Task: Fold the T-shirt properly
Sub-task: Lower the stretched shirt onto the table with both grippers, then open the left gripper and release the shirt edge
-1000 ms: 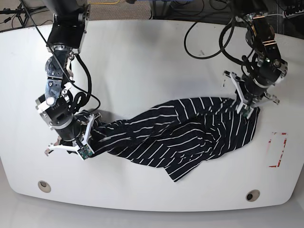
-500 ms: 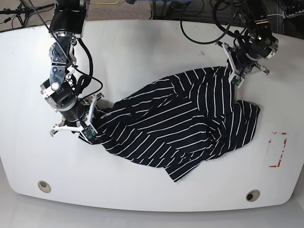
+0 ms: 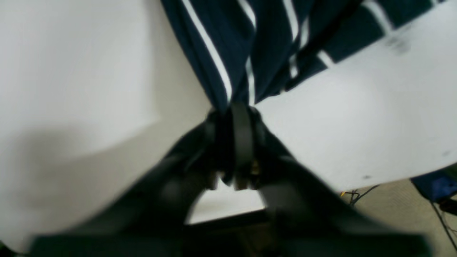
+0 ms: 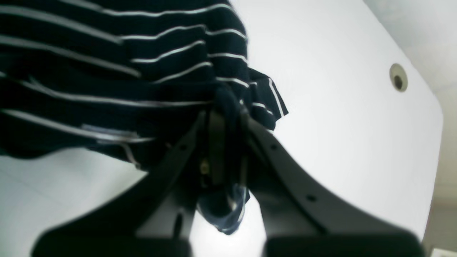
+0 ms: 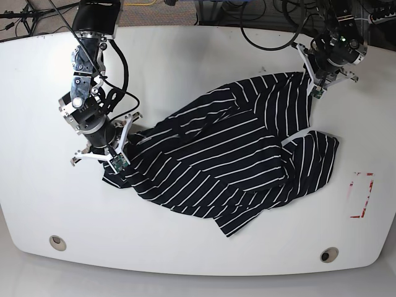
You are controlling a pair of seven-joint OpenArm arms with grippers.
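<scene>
- The T-shirt (image 5: 229,161) is spread crumpled on the white table (image 5: 185,55).
- Its fabric is clamped by the left gripper (image 5: 314,83).
- Another edge is pinched by the right gripper (image 5: 117,164).

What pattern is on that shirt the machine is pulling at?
Thin white stripes on dark navy soft fabric T-shirt; the base view shows it best.

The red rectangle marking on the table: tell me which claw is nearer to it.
Left. The left claw grips the T-shirt up-table from the red marking; the right claw is across the table.
</scene>
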